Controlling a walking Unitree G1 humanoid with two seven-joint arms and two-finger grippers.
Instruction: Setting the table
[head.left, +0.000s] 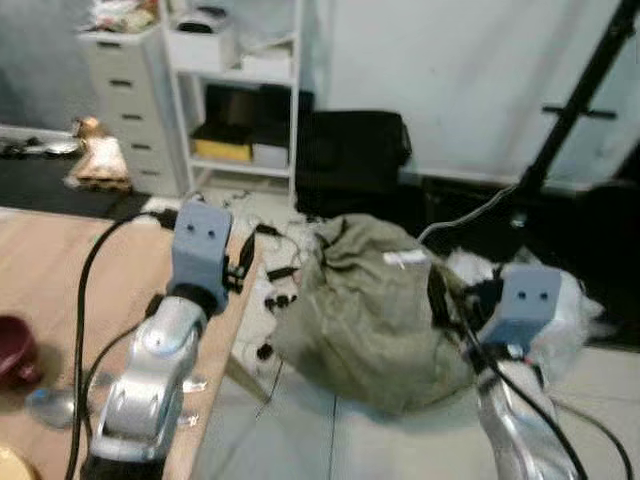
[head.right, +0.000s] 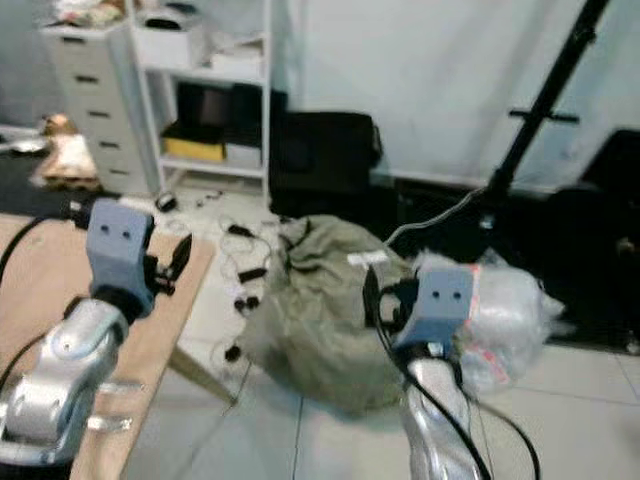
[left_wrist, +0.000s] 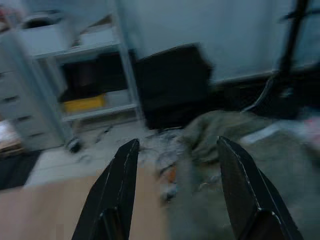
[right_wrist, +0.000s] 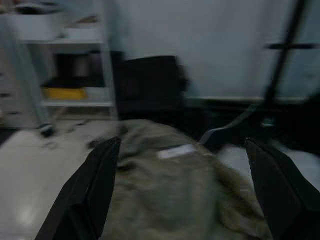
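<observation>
Left pincer (left_wrist: 175, 190) hovers over the wooden counter's (head.left: 50, 270) edge, fingers spread wide, holding nothing; right pincer (right_wrist: 185, 190) gapes empty above the olive bag (head.left: 370, 320); a maroon bowl (head.left: 12, 350) sits at nine o'clock, a spoon (head.left: 50, 405) beside it.

We see our left arm (head.left: 150, 390) on the left, silver and bent, reaching up and forward. Its blue-grey wrist block (head.left: 202, 243) sits at the top, with a black cable running down beside the arm. The left gripper (left_wrist: 175, 187) has its two black fingers (left_wrist: 116, 192) held wide apart with nothing between them.

Our right arm (head.right: 437, 425) comes up on the right, with its own blue-grey wrist block (head.right: 440, 300) on top. The right gripper (right_wrist: 182, 190) also has its fingers (right_wrist: 92, 192) spread far apart, holding nothing.
</observation>
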